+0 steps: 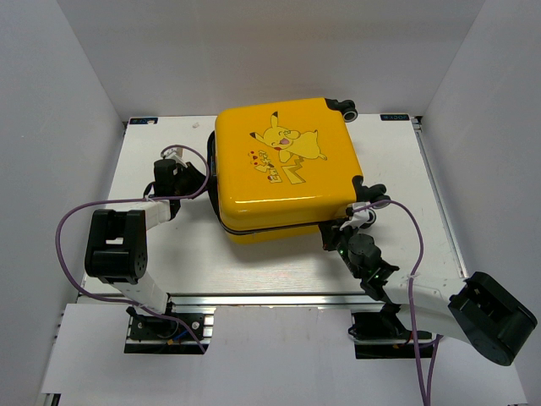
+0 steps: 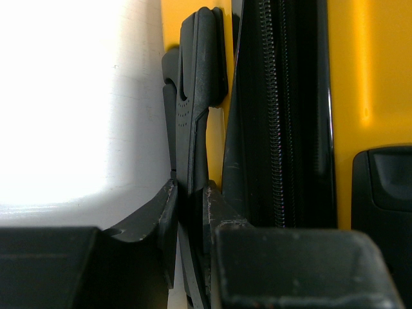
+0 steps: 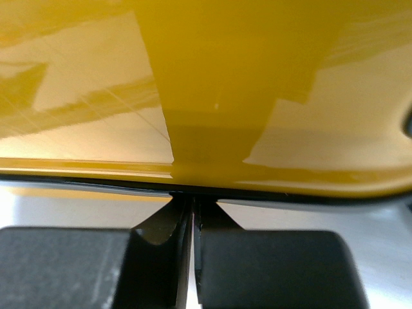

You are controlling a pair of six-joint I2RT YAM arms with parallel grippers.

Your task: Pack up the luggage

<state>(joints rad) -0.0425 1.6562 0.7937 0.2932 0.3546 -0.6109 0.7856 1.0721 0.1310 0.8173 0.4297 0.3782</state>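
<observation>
Luggage (image 1: 287,182) zipper (image 2: 280,116) only in left wrist view, cartoon (image 1: 283,148) only overhead.

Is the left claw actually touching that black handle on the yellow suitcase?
Touching. The left wrist view shows the left gripper closed on the black handle of the luggage, a finger pressed against each side with no gap.

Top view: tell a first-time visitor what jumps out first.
The bright yellow luggage with its Pikachu cartoon lies shut on the white table. The left gripper pinches its black side handle; the right gripper sits shut at the near-right seam.
</observation>
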